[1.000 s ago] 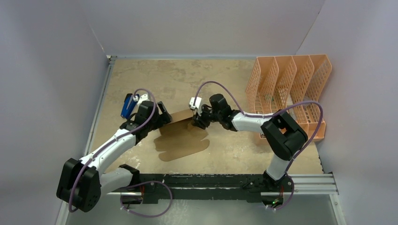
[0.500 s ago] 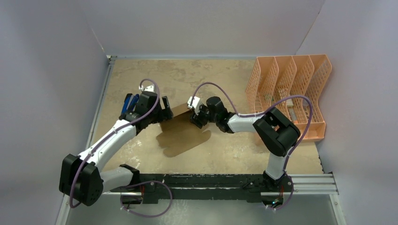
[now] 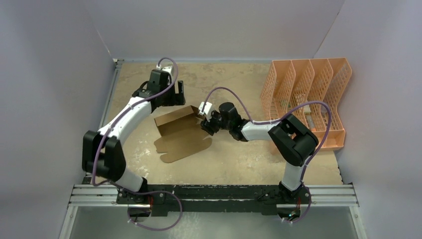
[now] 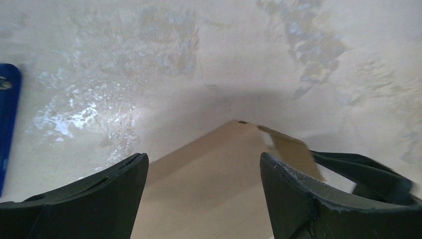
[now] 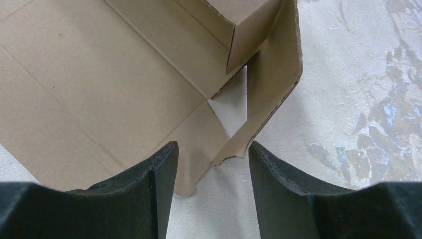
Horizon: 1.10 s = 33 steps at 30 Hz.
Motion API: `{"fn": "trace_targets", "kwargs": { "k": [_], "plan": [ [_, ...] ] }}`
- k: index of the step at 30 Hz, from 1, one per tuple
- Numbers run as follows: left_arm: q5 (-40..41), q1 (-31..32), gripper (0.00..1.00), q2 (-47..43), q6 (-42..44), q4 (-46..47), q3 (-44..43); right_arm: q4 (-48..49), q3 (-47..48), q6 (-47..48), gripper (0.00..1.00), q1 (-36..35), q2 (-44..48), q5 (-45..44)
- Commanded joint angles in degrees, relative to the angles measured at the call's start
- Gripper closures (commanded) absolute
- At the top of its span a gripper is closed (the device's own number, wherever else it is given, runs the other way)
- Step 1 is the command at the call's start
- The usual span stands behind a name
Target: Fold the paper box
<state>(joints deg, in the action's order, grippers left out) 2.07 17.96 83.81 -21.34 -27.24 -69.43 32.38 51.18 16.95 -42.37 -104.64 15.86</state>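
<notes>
Soft, even overhead light leaves a faint shadow beyond the paper box (image 4: 219,174), while pale glare mottles the table (image 4: 74,109) in the left wrist view.

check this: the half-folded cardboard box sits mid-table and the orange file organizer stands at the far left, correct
No: the orange file organizer stands at the far right, not the left, as the top external view shows. The half-folded cardboard box does sit mid-table.

The paper box (image 3: 183,142) is made of matt brown cardboard. The surface (image 3: 234,82) is finished in mottled beige, glossy in patches.
</notes>
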Motion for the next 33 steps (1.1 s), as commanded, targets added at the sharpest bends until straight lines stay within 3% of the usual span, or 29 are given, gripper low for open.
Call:
{"fn": "trace_targets", "kwargs": {
  "k": [1,10,22,33],
  "plan": [
    [-8.2,-3.4,0.18,6.6,3.2,0.5,-2.7,2.7,0.7,-0.5,0.43,-0.2,0.9,2.0],
    [-14.4,-4.9,0.19,10.0,2.5,0.5,-3.9,-3.1,1.6,0.0,0.45,0.9,3.2,8.6],
    [-19.0,-4.9,0.22,10.3,-1.2,2.2,2.1,-5.5,7.1,-1.9,0.47,0.8,1.4,20.5],
    [-21.8,-4.9,0.23,8.8,-3.3,3.7,4.7,-6.4,10.7,-2.5,0.47,0.8,-1.8,21.2]
  ]
}}
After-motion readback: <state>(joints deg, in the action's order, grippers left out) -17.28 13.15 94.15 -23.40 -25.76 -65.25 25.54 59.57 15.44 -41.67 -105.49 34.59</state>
